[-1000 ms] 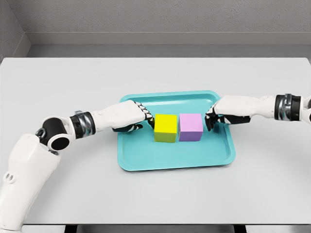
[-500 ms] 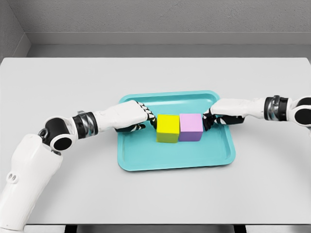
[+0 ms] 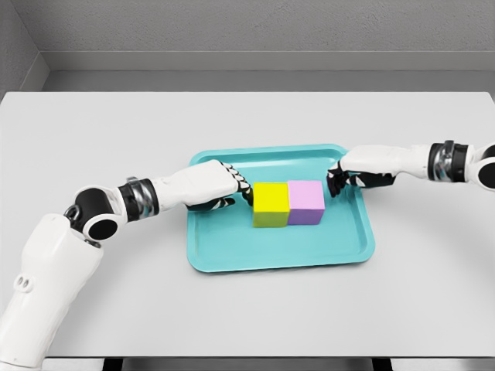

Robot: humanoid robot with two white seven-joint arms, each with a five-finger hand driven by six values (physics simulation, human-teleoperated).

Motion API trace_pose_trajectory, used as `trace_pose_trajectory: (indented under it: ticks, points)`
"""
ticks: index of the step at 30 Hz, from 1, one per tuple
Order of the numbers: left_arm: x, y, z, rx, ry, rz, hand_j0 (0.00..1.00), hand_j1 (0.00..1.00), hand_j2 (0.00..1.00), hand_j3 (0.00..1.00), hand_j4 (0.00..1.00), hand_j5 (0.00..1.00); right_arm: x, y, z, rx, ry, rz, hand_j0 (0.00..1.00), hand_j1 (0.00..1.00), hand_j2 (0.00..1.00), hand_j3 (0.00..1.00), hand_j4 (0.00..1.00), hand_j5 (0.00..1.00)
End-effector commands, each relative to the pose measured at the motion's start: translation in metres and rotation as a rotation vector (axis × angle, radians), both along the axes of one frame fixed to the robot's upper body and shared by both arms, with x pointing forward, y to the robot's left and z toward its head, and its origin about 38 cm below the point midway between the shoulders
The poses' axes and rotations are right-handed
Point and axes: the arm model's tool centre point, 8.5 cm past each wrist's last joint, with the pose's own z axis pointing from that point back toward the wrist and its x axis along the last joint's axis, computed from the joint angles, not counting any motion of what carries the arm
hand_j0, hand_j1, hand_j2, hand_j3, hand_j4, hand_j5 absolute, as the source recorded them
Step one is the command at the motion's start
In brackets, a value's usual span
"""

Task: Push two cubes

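A yellow cube (image 3: 271, 204) and a pink cube (image 3: 306, 202) stand side by side and touching in the middle of a teal tray (image 3: 278, 261). My left hand (image 3: 238, 190) reaches in from the left, its curled fingers pressed against the yellow cube's left face. My right hand (image 3: 336, 182) comes in from the right over the tray's right rim, fingers curled, just beside the pink cube's upper right edge. Whether it touches the cube I cannot tell. Neither hand holds anything.
The tray lies on a wide light grey table (image 3: 116, 124). A grey wall runs along the table's far edge.
My left hand has slid right, pushing the yellow cube against the pink one, and the pair has shifted slightly right. My right hand first closed in, then rose and drew back a little.
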Motion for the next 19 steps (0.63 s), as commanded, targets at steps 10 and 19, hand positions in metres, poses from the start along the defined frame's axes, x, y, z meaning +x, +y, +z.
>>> trace_pose_trajectory:
  ticks: [10, 19]
  points:
    - [0.007, 0.024, 0.022, -0.047, -0.013, 0.015, 0.55, 0.55, 0.55, 0.55, 0.55, 0.55, 0.01, -0.065, 0.05, -0.078, -0.08, -0.117, 0.41, 0.41, 0.41, 0.41, 0.41, 0.41]
    - [-0.007, 0.21, 0.112, 0.069, -0.029, 0.189, 1.0, 1.0, 1.0, 1.0, 1.0, 1.0, 0.016, -0.118, 0.061, -0.151, -0.095, -0.251, 1.0, 1.0, 1.0, 1.0, 1.0, 1.0]
